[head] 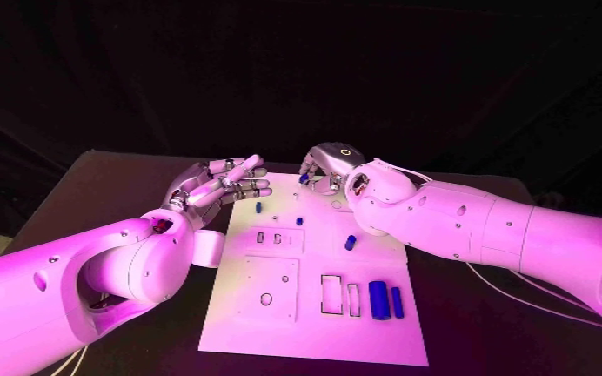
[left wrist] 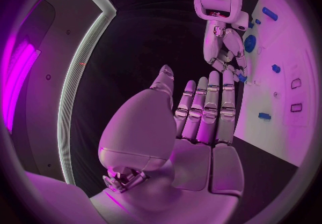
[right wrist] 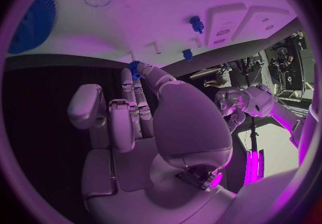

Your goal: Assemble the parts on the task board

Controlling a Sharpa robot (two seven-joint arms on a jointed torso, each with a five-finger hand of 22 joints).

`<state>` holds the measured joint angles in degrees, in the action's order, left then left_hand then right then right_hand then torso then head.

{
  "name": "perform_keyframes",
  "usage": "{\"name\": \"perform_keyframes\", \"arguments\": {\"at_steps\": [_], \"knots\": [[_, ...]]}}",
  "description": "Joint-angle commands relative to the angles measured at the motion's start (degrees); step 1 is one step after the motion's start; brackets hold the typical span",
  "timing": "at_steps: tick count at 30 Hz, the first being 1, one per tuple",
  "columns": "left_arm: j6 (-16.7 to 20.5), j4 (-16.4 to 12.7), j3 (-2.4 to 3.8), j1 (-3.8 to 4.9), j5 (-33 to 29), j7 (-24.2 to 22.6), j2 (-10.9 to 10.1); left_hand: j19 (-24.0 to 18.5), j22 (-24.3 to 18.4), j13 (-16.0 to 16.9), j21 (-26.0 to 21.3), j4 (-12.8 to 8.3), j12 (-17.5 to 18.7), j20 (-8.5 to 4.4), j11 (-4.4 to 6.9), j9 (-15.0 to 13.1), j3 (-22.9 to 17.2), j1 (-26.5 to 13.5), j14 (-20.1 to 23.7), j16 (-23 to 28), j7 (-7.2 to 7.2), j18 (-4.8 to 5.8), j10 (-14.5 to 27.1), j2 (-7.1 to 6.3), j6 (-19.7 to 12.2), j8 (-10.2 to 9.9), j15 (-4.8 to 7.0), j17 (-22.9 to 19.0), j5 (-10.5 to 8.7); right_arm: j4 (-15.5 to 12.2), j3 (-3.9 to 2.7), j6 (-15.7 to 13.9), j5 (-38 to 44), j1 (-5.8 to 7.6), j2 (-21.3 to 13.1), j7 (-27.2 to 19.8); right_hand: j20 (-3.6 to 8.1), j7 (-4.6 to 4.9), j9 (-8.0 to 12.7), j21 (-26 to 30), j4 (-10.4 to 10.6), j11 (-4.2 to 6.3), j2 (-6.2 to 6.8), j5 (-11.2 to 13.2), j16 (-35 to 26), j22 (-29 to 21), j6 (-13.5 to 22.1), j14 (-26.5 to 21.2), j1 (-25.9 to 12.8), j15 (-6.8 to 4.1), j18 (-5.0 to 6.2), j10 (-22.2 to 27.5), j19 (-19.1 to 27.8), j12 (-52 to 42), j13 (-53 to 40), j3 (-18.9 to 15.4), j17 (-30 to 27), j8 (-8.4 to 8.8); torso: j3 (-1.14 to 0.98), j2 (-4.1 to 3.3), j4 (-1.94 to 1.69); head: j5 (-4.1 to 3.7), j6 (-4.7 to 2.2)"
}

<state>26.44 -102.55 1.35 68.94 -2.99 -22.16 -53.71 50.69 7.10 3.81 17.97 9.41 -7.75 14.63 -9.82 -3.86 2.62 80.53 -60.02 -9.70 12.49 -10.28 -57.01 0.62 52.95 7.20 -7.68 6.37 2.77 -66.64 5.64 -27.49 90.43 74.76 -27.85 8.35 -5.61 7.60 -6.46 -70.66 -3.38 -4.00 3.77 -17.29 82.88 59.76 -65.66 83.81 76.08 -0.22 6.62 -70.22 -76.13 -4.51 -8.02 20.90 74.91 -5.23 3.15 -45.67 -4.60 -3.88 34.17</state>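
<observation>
While my left hand (head: 220,186) hovers spread and empty beside the white board (head: 314,324), my right hand (head: 329,167) pinches a small blue part (right wrist: 136,67) at its fingertips, over the board's far edge.

Open passage over the near half of the task board (head: 251,324), hands (head: 226,186) (head: 337,171) crowding its far edge.

One white task board (head: 314,324) lies on one black table (head: 76,193). Two hands are over it: the left hand (head: 224,186) and the right hand (head: 337,167). Six small blue parts (head: 377,299) can be counted on the board (one sits at the right hand's fingertips).
</observation>
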Motion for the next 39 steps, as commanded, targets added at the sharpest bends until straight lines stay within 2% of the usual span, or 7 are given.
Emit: {"name": "perform_keyframes", "arguments": {"at_steps": [1, 22, 26, 29, 33, 37, 39], "knots": [[-1.2, -0.2, 0.06, 0.15, 0.3, -0.2, 0.1, 0.4, -0.1, -0.1, 0.2, -0.4, 0.3, -0.09, -0.23, 0.1, 0.0, 0.4, -0.4, 0.3, 0.31, -0.3, 0.0, 0.01, 0.1, -0.3, 0.02, 0.1, 0.19, 0.7, -0.01, -0.2, -0.4, -0.2, 0.5, -0.6, 0.23, 0.11, -0.1, -0.1, 0.0, 0.06, 0.48, 0.0, 0.3, 0.0, -0.4, 3.9, 0.1, -0.32, -0.94, -0.4, -0.1, 0.2, 0.0, 0.3, 2.9, -0.11, 0.02, -0.15, -0.06, 0.17, 0.06], [-1.5, 0.1, 0.06, 0.47, 0.6, 0.2, 0.4, 0.4, -0.2, -0.1, 0.1, -0.5, 0.5, -0.08, -0.32, 0.1, 0.1, 0.4, -0.3, 0.6, 0.4, -0.27, 0.1, 0.0, 0.0, -0.5, -0.05, 0.1, 0.19, 3.6, 0.01, 2.0, -1.5, -0.65, 2.4, -1.0, 0.14, 0.28, -0.2, 0.1, 0.5, -0.12, 0.96, 0.1, 0.5, -0.3, 0.2, 3.9, -0.6, -0.18, -0.84, 0.0, 0.4, 0.6, 0.1, 0.5, 3.0, 0.3, 0.17, -0.2, -0.31, 0.23, 0.19], [-1.5, 0.2, 0.06, 0.53, 0.6, 0.2, 0.4, 0.4, -0.2, -0.1, 0.1, -0.5, 0.5, -0.08, -0.32, 0.1, 0.1, 0.4, -0.3, 0.6, 0.41, -0.27, 0.1, 0.01, 0.0, -0.5, -0.06, 0.1, 0.19, 4.0, 0.01, 1.8, -1.9, -0.65, 2.6, -0.9, -0.42, 1.57, 0.2, 0.7, 1.3, -1.16, 2.12, 1.5, 0.4, -1.1, 2.9, 3.8, -1.8, 0.8, -0.73, 3.3, 1.1, 1.1, 1.0, 0.5, 2.9, 1.68, 0.19, -0.26, -0.32, 0.32, 0.18], [-1.5, 0.2, 0.06, 0.57, 0.6, 0.3, 0.4, 0.4, -0.2, -0.1, 0.1, -0.5, 0.5, -0.08, -0.32, 0.1, 0.1, 0.4, -0.3, 0.6, 0.41, -0.27, 0.1, 0.01, 0.0, -0.5, -0.06, 0.1, 0.19, 3.9, 0.01, 0.8, -2.0, -0.65, 2.4, -0.7, -1.47, 2.67, 1.5, 3.3, 1.9, -2.79, 3.88, 2.6, -0.8, -4.7, 8.7, 3.1, -2.8, 2.01, -0.03, 9.1, 3.4, 0.9, 2.3, -0.8, 0.6, 1.75, 0.17, -0.26, -0.23, 0.4, 0.19], [-1.6, 0.3, 0.06, 0.63, 0.6, 0.4, 0.2, 0.3, -0.2, -0.1, 0.1, -0.5, 0.6, -0.07, -0.33, 0.1, 0.1, 0.4, -0.3, 0.6, 0.42, -0.27, 0.2, 0.01, 0.0, -0.6, -0.06, 0.1, 0.19, 2.6, 0.01, -0.1, -2.1, -0.56, 1.3, -0.5, -1.97, 2.85, 1.7, 4.0, 2.0, -2.99, 4.15, 2.4, -1.2, -5.4, 9.9, 2.9, -2.7, 2.2, 0.19, 10.6, 3.9, 0.7, 2.6, -1.9, 0.0, 1.67, 0.15, -0.24, -0.09, 0.41, 0.06], [-1.6, 0.6, 0.06, 0.74, 0.6, 0.4, 0.1, 0.3, -0.2, -0.1, 0.1, -0.5, 0.6, -0.07, -0.33, 0.1, 0.1, 0.4, -0.3, 0.6, 0.42, -0.27, 0.2, 0.01, 0.0, -0.6, -0.06, 0.1, 0.19, -0.8, -0.08, -0.5, -2.4, -0.26, -1.6, 0.0, -2.09, 2.72, 1.5, 3.1, 2.3, -2.78, 3.9, 1.4, -0.5, -3.9, 9.0, 3.1, -2.5, 2.12, 0.02, 9.6, 3.2, -0.3, 2.4, -2.5, 0.9, 1.21, 0.13, -0.21, 0.02, 0.33, -0.14], [-1.6, 0.6, 0.05, 0.79, 0.6, 0.5, -0.1, 0.3, -0.2, -0.1, 0.1, -0.5, 0.6, -0.07, -0.34, 0.1, 0.1, 0.4, -0.3, 0.6, 0.42, -0.26, 0.2, 0.01, -0.1, -0.6, -0.08, 0.1, 0.18, -3.2, -0.23, -0.8, -3.2, -0.02, -3.9, 0.2, -2.01, 2.68, 1.2, 2.6, 2.5, -2.57, 3.63, 0.7, -0.2, -3.2, 8.1, 3.3, -2.4, 1.95, -0.08, 8.2, 2.8, -1.1, 2.2, -2.7, 1.4, 0.91, 0.08, -0.17, 0.26, 0.34, -0.23]]}}
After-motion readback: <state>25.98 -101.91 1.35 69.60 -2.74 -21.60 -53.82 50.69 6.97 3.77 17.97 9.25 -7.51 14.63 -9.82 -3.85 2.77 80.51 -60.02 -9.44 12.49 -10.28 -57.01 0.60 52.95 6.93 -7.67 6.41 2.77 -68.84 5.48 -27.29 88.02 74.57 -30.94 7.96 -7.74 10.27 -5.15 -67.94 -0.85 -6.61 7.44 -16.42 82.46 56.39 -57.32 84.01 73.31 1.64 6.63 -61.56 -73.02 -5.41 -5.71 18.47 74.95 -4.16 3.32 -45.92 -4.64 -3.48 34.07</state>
